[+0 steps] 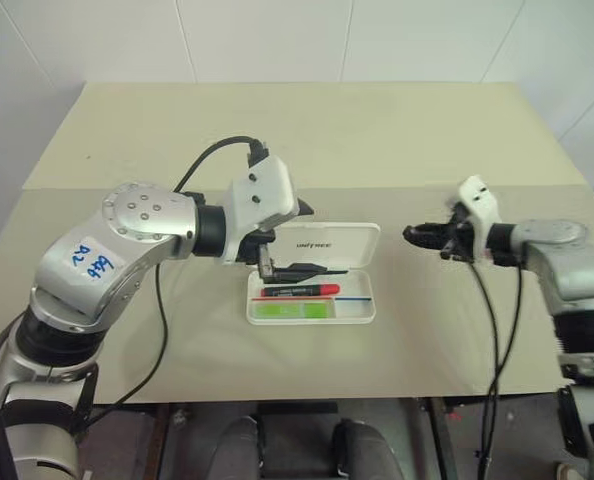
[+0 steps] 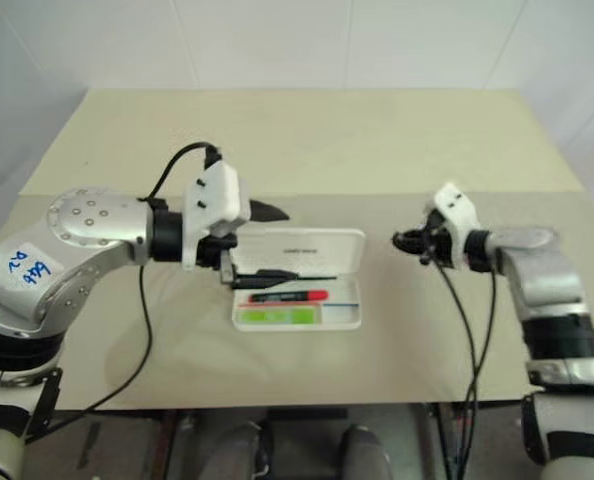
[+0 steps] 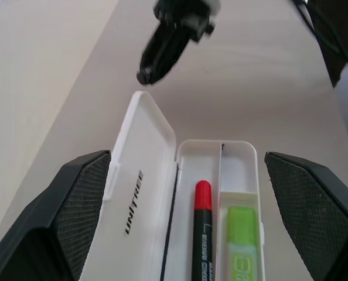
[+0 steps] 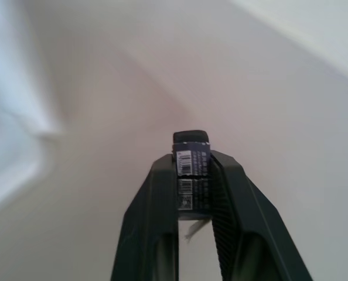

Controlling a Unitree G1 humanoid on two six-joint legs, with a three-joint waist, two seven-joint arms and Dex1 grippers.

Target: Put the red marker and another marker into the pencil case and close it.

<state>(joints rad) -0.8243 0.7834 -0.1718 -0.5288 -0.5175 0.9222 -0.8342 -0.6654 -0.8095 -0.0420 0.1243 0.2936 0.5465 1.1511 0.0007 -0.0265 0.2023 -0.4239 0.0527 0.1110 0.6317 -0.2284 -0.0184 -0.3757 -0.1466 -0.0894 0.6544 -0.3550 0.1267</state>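
The beige desk (image 1: 307, 130) stands before white walls (image 1: 267, 40), and just below the wide-open left end effector (image 1: 277, 262) the pencil case (image 1: 362, 312) lies open with the red marker (image 1: 302, 290) and the green highlighter (image 1: 295, 311) inside, while the right end effector (image 1: 415, 236), well apart to its right, is closed on a small dark object (image 4: 190, 175).

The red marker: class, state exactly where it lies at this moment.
The red marker lies flat inside the open pencil case at the table's middle, on the hinge side of the green highlighter, just below the left gripper.
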